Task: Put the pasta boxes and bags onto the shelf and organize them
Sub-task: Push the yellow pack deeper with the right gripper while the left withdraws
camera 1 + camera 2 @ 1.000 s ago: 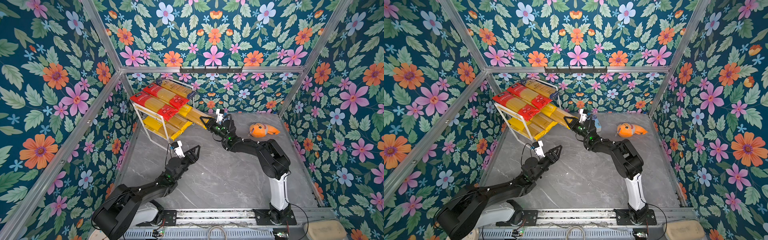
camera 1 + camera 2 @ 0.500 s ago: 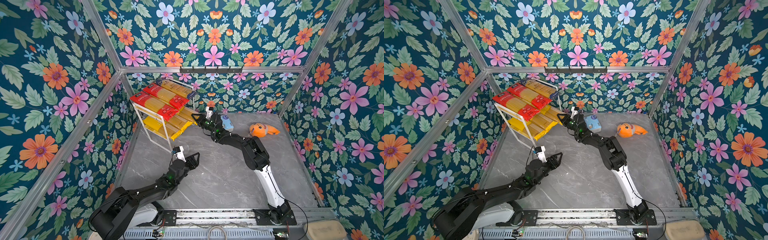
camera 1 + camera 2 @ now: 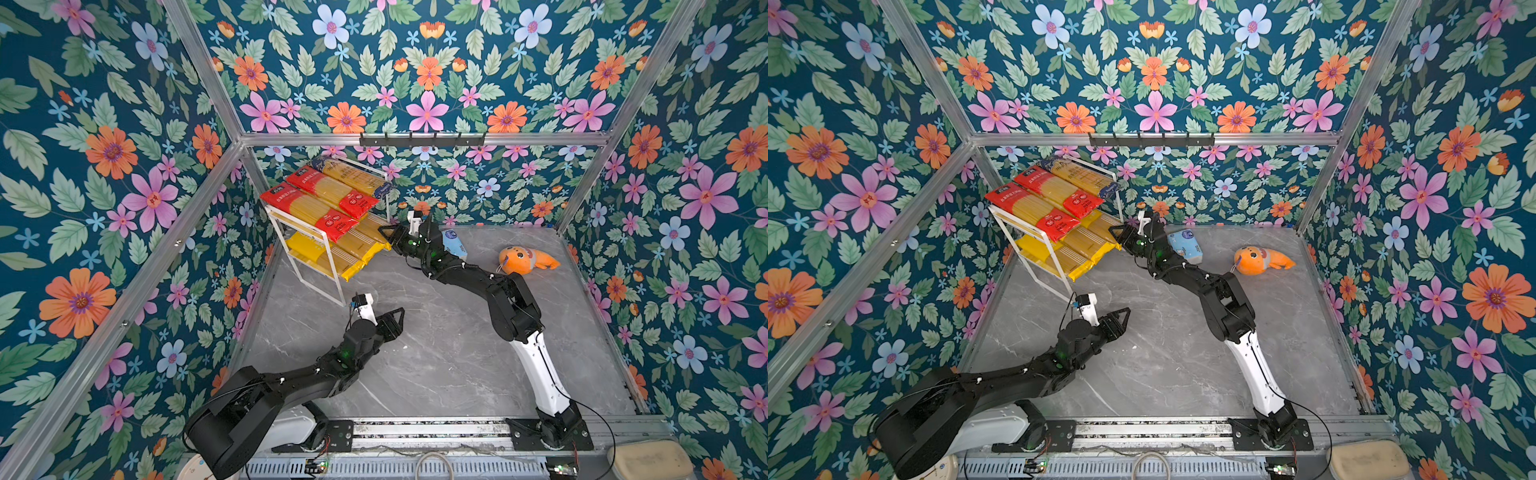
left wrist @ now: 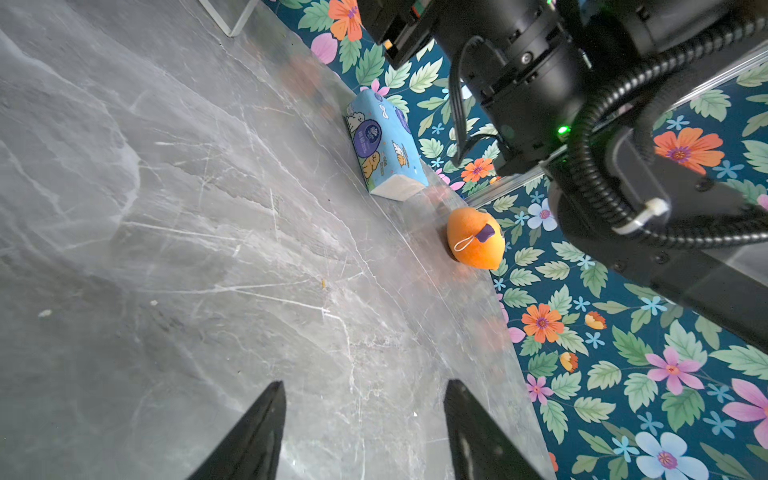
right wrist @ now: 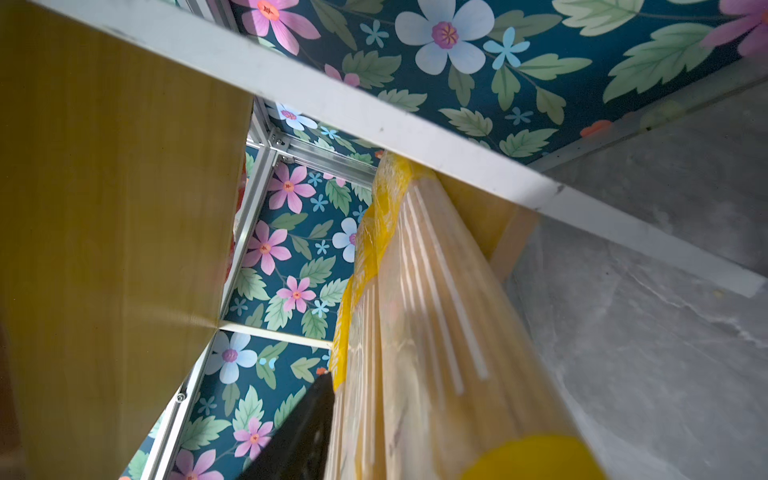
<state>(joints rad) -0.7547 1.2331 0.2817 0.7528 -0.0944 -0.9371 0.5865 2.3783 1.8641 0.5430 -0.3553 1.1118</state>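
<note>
The shelf (image 3: 329, 266) (image 3: 1059, 272) stands at the back left. Two red pasta packs (image 3: 309, 208) and a dark blue-and-gold one (image 3: 353, 174) lie on its top board. Yellow packs (image 3: 328, 259) (image 3: 1075, 249) lie on the lower board, their ends sticking out. My right gripper (image 3: 388, 235) (image 3: 1120, 232) is at the end of the rear yellow pack (image 5: 436, 311); one black finger (image 5: 307, 428) lies along its side and the pack hides the other. My left gripper (image 3: 395, 319) (image 3: 1121, 316) (image 4: 365, 390) hovers open and empty over the grey floor.
A light-blue tissue pack (image 3: 455, 245) (image 4: 382, 145) lies just behind the right wrist. An orange plush toy (image 3: 525, 259) (image 4: 473, 241) lies at the back right. Flowered walls close in three sides. The shelf's upper board (image 5: 104, 208) and a white frame bar (image 5: 374, 116) are close to the right wrist.
My right gripper moved left toward the shelf, carrying the yellow pack's end in over the lower board. The left gripper drew back a little toward the front.
</note>
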